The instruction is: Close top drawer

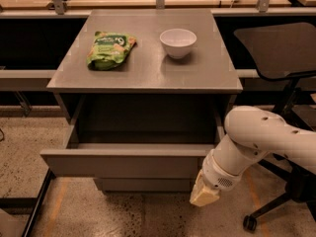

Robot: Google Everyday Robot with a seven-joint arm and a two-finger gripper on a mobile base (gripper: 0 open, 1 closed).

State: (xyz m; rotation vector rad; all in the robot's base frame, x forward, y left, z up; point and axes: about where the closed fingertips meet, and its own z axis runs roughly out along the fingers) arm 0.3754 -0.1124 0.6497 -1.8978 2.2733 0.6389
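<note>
The top drawer (pixel 123 164) is a wide grey drawer with a plain flat front. It stands partly pulled out of the grey cabinet (pixel 148 78), and its empty inside shows. My gripper (pixel 203 195) is at the end of the white arm (pixel 261 137). It sits low at the right end of the drawer front, touching or just in front of it.
A green snack bag (pixel 109 49) and a white bowl (pixel 177 42) lie on the cabinet top. A slimmer drawer front (pixel 143 184) shows below. A dark office chair (pixel 279 48) stands at the right, with its wheeled base (pixel 252 222) near my arm. A dark rail (pixel 34 204) runs at the lower left.
</note>
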